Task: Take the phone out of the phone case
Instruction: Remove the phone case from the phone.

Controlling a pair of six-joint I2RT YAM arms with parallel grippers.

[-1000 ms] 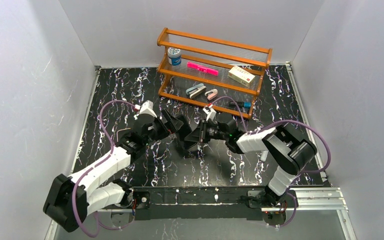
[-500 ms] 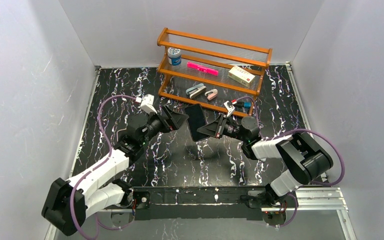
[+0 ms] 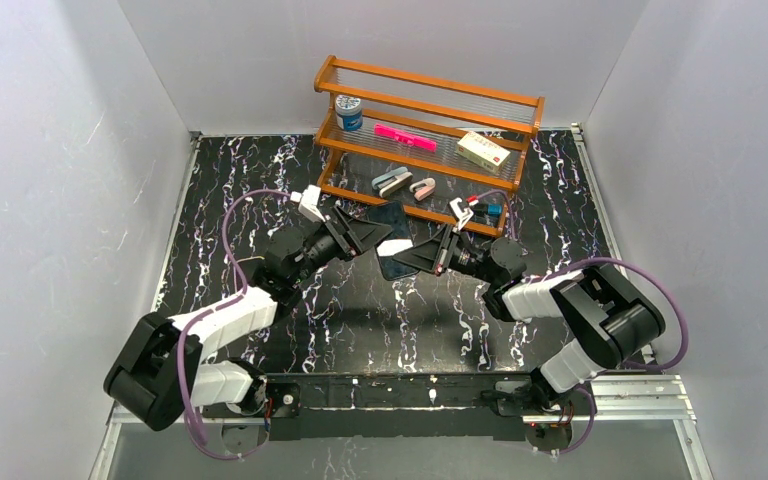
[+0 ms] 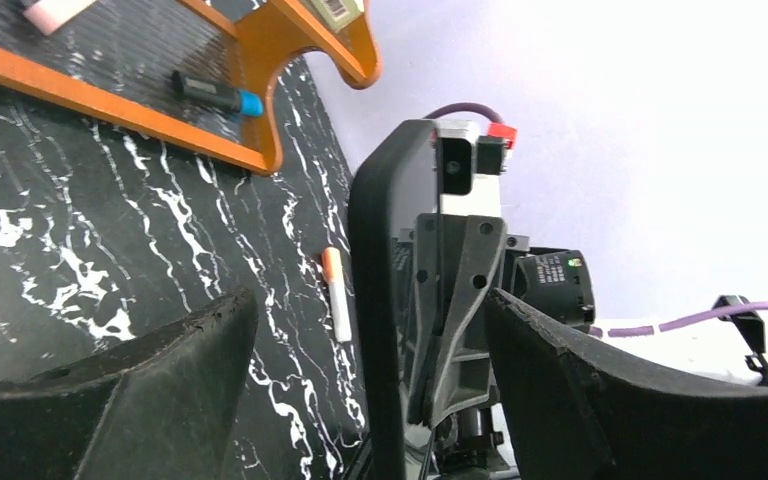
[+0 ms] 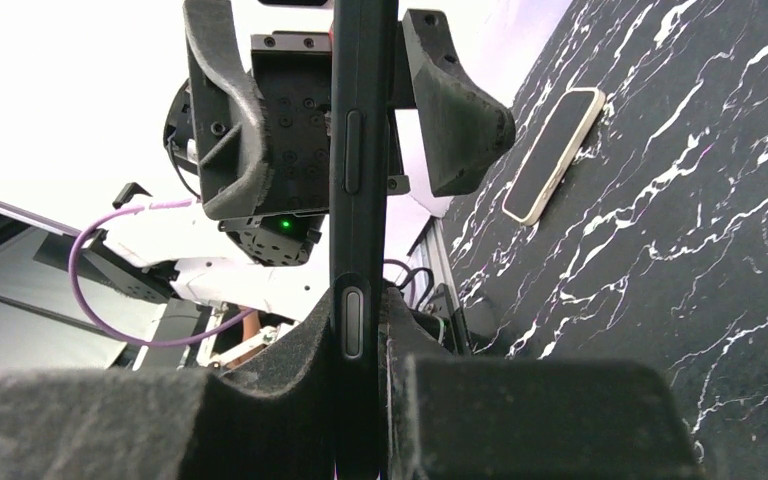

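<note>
Right gripper (image 5: 360,350) of mine is clamped on the phone (image 5: 362,200), pads pressed to both flat faces at one end. It stands edge-on to that wrist camera, raised off the table (image 3: 240,190) near the middle, just on the near side of the wooden shelf (image 3: 425,130). No phone case is on it. My left gripper (image 4: 370,300) is spread wide, one finger either side of the phone's other end, with gaps showing in my left wrist view.
</note>
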